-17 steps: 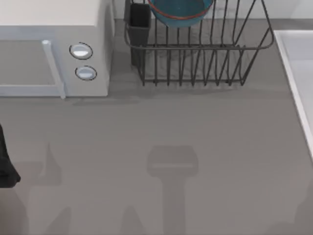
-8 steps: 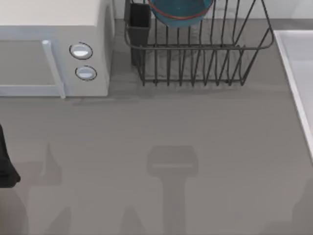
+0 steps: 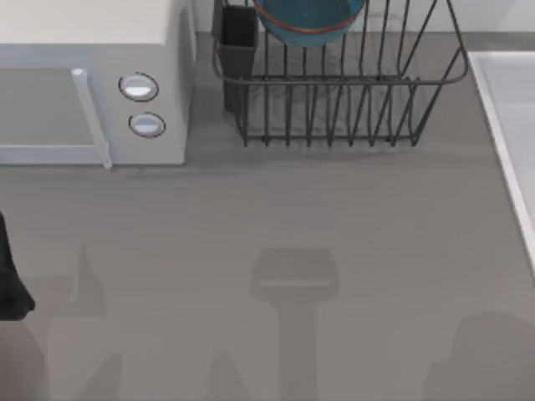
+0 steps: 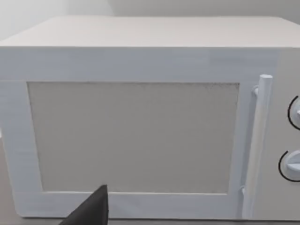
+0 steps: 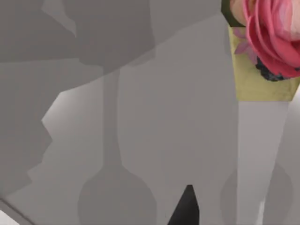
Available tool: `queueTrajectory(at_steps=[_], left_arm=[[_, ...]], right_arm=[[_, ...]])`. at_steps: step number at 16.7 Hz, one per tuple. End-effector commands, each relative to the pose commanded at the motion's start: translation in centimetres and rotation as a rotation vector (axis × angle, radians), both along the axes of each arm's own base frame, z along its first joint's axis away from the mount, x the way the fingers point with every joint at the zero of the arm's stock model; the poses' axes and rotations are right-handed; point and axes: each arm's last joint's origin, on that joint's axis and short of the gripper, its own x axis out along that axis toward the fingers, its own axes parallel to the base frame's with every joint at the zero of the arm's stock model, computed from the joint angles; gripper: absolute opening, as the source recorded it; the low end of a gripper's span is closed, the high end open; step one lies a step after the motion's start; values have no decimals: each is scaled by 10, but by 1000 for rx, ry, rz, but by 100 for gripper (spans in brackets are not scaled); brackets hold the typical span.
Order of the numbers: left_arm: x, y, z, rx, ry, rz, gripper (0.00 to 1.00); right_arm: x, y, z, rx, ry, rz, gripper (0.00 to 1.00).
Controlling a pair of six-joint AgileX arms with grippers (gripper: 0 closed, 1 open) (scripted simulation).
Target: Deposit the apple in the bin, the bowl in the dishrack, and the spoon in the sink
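Observation:
The blue bowl (image 3: 309,18) with its reddish rim rests inside the dark wire dishrack (image 3: 338,104) at the back of the table. The pale sink (image 3: 512,109) runs along the right edge. The apple, the spoon and the bin are out of view. My left arm (image 3: 10,280) is a dark shape at the table's left edge, in front of the microwave. One dark fingertip (image 4: 91,212) of its gripper points at the microwave door. In the right wrist view a single dark fingertip (image 5: 186,206) hangs over a shadowed grey surface.
A white microwave (image 3: 92,92) with two round knobs fills the back left. A black utensil cup (image 3: 239,38) sits on the rack's left corner. A pink flower on a yellowish patch (image 5: 265,47) lies beyond the right fingertip. Arm shadows lie across the grey tabletop (image 3: 292,217).
The shadow at the table's front right corner has grown and spread to the left. The left arm, the bowl and the rack have stayed put.

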Motion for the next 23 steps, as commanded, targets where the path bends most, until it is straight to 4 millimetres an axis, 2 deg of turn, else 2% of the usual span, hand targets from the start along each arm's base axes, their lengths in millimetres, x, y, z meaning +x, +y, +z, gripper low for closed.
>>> queueTrajectory(at_steps=[2,7,9,11,15,19,23], left_arm=[[0,0,0,0,0,0,100],[0,0,0,0,0,0,100],[0,0,0,0,0,0,100],[0,0,0,0,0,0,100],[0,0,0,0,0,0,100],[0,0,0,0,0,0,100],[0,0,0,0,0,0,100]], right_arm=[[-2,1,11,-6,-13,-3,0],[-1,1,10,-4,-10,-4,0],[5,0,12,0,2,-2,0],[20,-4,15,8,25,2,0],[76,-14,25,23,76,18,0],[154,-20,37,16,75,30,0],[223,-13,33,4,49,28,0]])
